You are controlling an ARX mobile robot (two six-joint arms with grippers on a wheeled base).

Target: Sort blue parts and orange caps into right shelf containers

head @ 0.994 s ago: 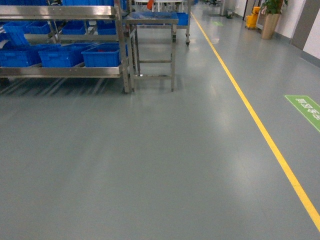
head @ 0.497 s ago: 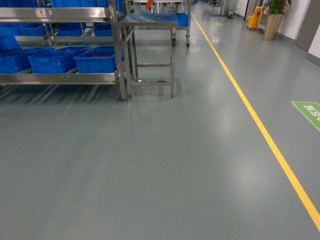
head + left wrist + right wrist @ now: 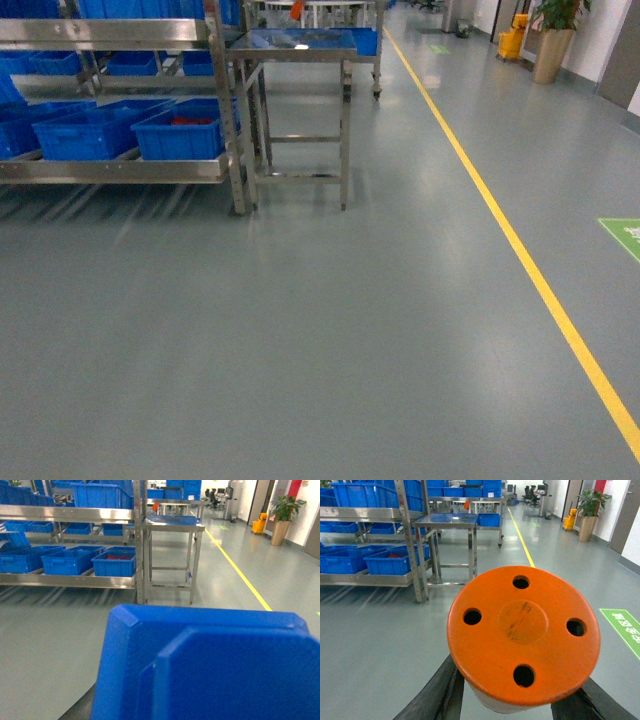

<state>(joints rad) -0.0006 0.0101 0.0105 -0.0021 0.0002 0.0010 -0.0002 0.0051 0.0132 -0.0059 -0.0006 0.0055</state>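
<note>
Head view: bright blue ribbed plastic bins (image 3: pixel 178 140) sit upper left, far ahead. Right gripper (image 3: pixel 520 700) clamps a round orange four-holed cap (image 3: pixel 522 635); left wrist shows a blue moulded part (image 3: pixel 210 665), grip unclear.

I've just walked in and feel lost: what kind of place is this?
Probably a factory or warehouse floor. A stainless steel shelf rack holds rows of bright blue plastic bins, a yellow lane line runs along the smooth grey floor, and a small steel work table stands beside the rack.
</note>
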